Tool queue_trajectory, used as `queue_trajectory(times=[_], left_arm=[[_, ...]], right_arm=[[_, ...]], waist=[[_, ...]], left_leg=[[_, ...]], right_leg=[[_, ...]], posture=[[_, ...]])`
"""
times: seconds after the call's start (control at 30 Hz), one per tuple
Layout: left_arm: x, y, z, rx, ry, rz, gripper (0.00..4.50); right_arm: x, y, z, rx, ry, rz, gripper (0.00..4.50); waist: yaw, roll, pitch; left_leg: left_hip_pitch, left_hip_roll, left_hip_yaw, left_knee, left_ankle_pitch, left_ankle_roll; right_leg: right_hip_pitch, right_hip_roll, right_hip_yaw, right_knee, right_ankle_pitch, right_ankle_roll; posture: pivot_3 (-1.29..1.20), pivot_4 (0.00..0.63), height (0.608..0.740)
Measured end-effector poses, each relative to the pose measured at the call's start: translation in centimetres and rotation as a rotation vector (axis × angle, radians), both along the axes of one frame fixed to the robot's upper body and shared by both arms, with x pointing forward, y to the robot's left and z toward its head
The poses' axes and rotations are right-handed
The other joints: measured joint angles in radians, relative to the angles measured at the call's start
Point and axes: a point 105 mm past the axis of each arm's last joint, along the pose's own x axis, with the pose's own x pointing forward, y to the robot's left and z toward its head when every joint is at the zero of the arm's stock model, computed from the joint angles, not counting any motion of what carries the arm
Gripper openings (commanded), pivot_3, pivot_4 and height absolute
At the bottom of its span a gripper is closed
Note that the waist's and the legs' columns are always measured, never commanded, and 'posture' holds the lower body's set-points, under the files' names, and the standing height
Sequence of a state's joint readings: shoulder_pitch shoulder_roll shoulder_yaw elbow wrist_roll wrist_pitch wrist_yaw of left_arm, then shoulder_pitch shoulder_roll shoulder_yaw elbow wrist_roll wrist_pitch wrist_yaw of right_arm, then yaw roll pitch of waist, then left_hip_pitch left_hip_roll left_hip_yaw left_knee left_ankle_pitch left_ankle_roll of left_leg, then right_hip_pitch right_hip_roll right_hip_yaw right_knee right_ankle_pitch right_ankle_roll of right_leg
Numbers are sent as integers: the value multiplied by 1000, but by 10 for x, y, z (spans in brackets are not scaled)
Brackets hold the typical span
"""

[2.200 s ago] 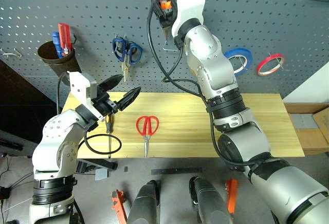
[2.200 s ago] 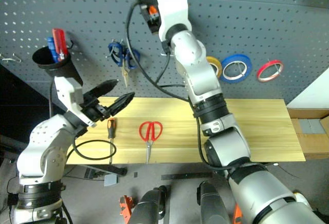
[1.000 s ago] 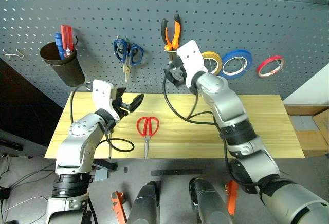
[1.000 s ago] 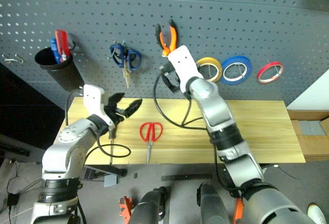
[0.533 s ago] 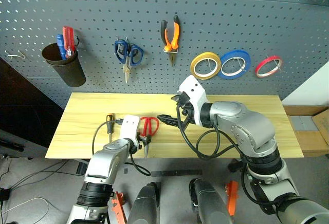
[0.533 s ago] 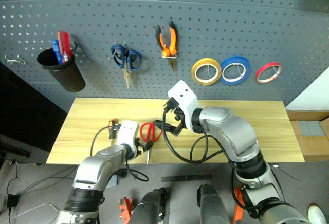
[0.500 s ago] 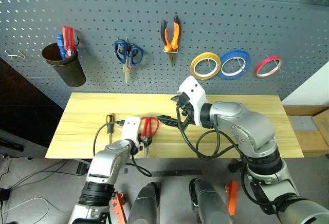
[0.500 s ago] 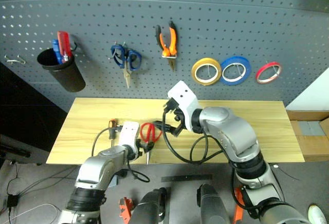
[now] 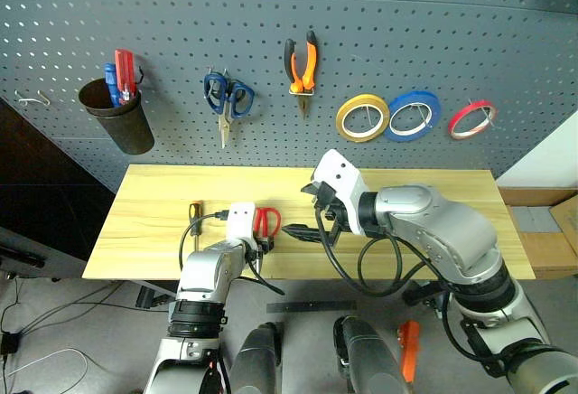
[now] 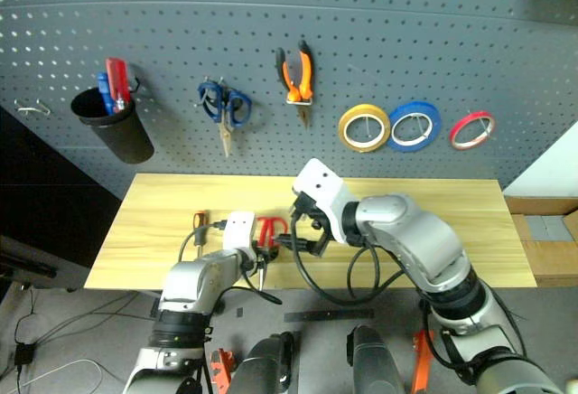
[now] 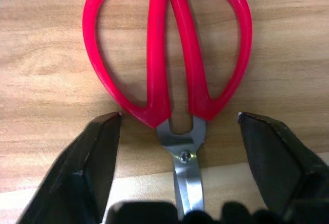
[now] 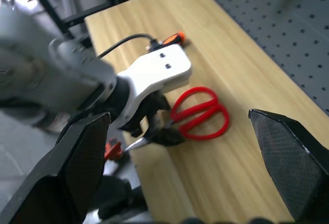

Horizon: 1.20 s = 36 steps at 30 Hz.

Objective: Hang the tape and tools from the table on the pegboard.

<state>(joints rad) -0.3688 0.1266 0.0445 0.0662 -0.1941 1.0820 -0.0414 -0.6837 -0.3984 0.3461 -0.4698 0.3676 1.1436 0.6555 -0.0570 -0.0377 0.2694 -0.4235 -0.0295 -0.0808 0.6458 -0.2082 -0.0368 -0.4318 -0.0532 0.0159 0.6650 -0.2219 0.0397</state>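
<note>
We are looking past a grey floor (image 9: 54,340) where black cables (image 9: 27,344) are trailing, and cardboard boxes (image 9: 546,222) are sitting against a pale wall (image 9: 551,154).

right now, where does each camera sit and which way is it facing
Left eye view: on the head, looking forward and down at the pale wood plank table and dark grey pegboard; both arms show.
Right eye view: beside it, same scene.
Left wrist view: on the left wrist, looking along the left gripper at the red-handled scissors; its two black fingers straddle the pivot.
Right wrist view: on the right wrist, looking along the right gripper at the left arm.
Both wrist views share the scissors.
</note>
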Motion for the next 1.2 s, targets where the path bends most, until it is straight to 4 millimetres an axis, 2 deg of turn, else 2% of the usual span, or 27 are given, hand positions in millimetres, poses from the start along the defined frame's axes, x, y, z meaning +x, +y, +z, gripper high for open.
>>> queue_trajectory(times=[0.1, 0.23, 0.27, 0.57, 0.67, 0.8, 0.9, 1.0, 1.1, 1.2], left_arm=[[-2, 0, -3, -9, 22, 5, 1553], [-3, 0, -3, -27, 26, 8, 122], [-3, 1, -3, -31, 23, 9, 50], [-1, 12, -2, -38, -49, 31, 50], [0, 18, 5, -9, -124, 18, 50], [7, 34, 39, 76, -382, 1, 50], [0, 51, 67, 178, -592, -38, 50], [-10, 60, 81, 240, -703, -68, 50], [-18, 66, 92, 303, -783, -89, 50], [-27, 74, 111, 355, -869, -96, 50]], right_arm=[[-1, -6, -2, -21, 10, 11, 4500], [-2, -11, -3, -37, 14, 19, 4500], [-1, -14, -3, -43, 12, 16, 4500], [9, -36, -4, -102, -29, -33, 4500], [13, -42, -2, -108, -47, -53, 4500], [17, -53, 10, -95, -91, -82, 4500], [19, -60, 23, -80, -149, -96, 4500], [19, -59, 30, -56, -184, -89, 4500], [18, -52, 47, 49, -267, -64, 4500], [14, -50, 50, 81, -274, -7, 4500]], waist=[[0, 0, 0], [0, 0, 0], [0, 0, 0], [0, 0, 0], [0, 0, 0], [1, 0, 0], [0, 0, 0], [1, 0, 0], [2, 0, 0], [2, 0, 0]], left_leg=[[7, 0, 0, -1, 0, 0], [8, 0, -1, 0, 0, 0], [8, 0, -1, 0, 0, 0], [7, 0, 0, -1, 0, 0], [7, 1, 0, -1, 0, 0], [6, 1, 0, -2, 0, 0], [6, 2, 1, -4, -1, 1], [6, 2, 0, -5, -1, 1], [5, 3, 0, -5, -2, 2], [4, 3, 1, -5, -3, 4]], right_leg=[[8, 0, -1, -3, -1, 1], [9, 0, -1, -3, -3, 5], [9, 0, -1, -3, -3, 5], [9, 0, -1, -5, -3, 5], [9, 0, 0, -6, -3, 5], [9, -1, 0, -8, 0, 0], [9, -1, 1, -10, 0, 0], [9, -1, 0, -14, 0, 0], [10, -1, -1, -17, 0, 1], [10, -1, 0, -18, 0, 1]], posture=[[-90, 229, 740], [-90, 228, 740], [-90, 228, 740], [-101, 229, 740], [-104, 233, 740], [-104, 232, 740], [-111, 232, 740], [-106, 227, 740], [-94, 220, 740], [-82, 216, 740]])
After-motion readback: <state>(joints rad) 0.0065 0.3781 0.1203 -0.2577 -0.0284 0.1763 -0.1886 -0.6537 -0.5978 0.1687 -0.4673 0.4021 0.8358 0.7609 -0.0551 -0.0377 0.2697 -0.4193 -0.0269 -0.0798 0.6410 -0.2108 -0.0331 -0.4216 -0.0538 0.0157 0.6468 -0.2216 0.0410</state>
